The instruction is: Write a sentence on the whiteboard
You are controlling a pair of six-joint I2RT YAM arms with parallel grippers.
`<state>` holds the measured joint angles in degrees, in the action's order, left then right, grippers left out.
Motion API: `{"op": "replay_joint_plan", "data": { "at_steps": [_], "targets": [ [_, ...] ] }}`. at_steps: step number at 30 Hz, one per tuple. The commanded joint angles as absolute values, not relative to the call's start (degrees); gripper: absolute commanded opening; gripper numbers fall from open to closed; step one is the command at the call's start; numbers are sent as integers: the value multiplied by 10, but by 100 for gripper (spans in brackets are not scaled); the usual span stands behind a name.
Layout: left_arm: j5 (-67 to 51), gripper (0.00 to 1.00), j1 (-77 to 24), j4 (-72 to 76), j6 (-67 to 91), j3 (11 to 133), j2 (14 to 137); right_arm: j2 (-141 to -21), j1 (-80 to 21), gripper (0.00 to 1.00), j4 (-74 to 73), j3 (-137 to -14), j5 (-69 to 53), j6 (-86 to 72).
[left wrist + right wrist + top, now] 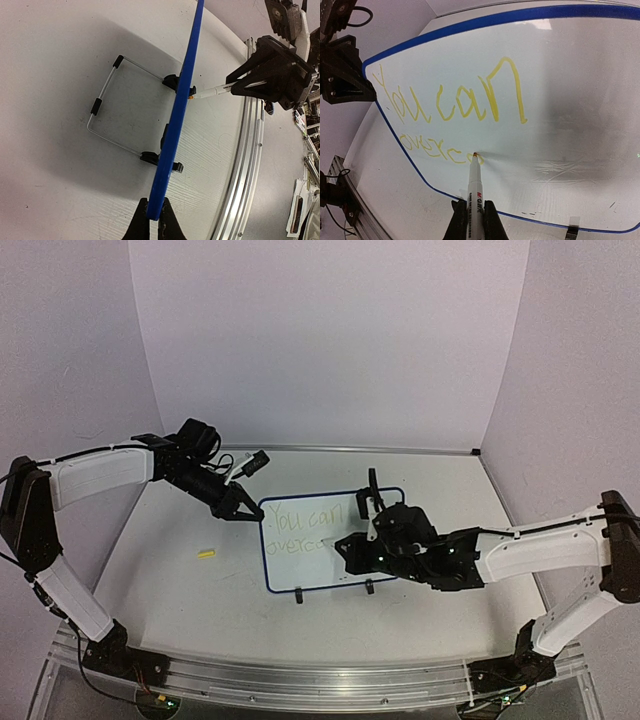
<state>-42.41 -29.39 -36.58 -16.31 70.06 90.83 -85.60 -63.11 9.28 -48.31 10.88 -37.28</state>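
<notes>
Marker [474,180] is held in the clenched right pincer [473,212], tip pressed to the whiteboard [570,115] where the sentence [455,100] ends at "overco", bare surface lying rightward along the whiteboard's long axis; the left pincer [152,210] is clamped on the whiteboard's edge.

It looks like a robotics lab: a left arm [100,472] and a right arm [545,548] bolted on an aluminium rail [300,678], a white table [180,590], plain pale backdrop panels [330,340] around.
</notes>
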Motion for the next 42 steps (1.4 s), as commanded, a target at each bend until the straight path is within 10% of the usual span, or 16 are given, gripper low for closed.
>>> {"op": "replay_joint_plan", "data": {
  "at_steps": [1, 42],
  "targets": [
    [-371, 0, -296, -386, -178, 708, 921, -806, -627, 0, 102, -466, 127, -370],
    [-372, 0, -296, -386, -178, 708, 923, -857, -627, 0, 71, -484, 122, -381]
  ]
}}
